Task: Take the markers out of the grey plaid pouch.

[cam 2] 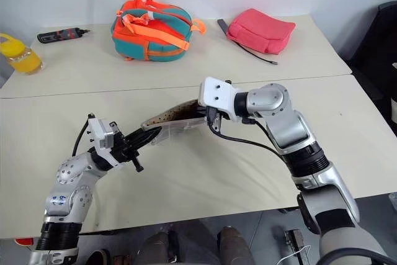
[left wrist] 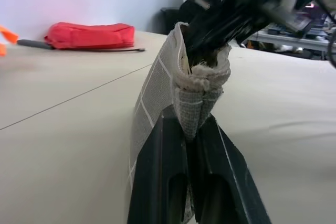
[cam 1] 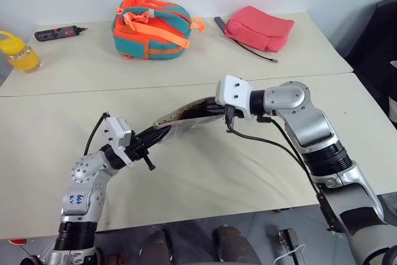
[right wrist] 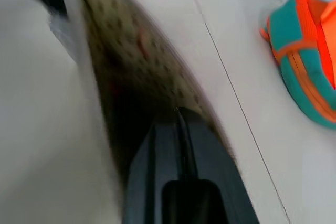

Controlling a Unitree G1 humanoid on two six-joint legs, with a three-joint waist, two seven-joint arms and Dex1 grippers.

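Two grippers shared the pouch [cam 1: 186,119], which hung above the desk [cam 1: 205,178] between them, clear of its surface. The left gripper [left wrist: 194,129] had its fingers clenched on one narrow fabric end; the right gripper [right wrist: 181,124] had its fingers pressed together with their tips inside the open mouth at the other end, and whether they pinched a marker there could not be told, as no marker was visible. To do this step well, I judged the left grip should keep the fabric taut and steady while the right drew straight back along the pouch's length, so nothing snagged on the zipper edge. The pouch's long axis ran from the left gripper up toward the right one, its mouth end higher and pointing toward the right arm. Beyond it, near the desk's far edge, lay a backpack [cam 1: 152,24] and a red pouch [cam 1: 259,28], well apart from the work.
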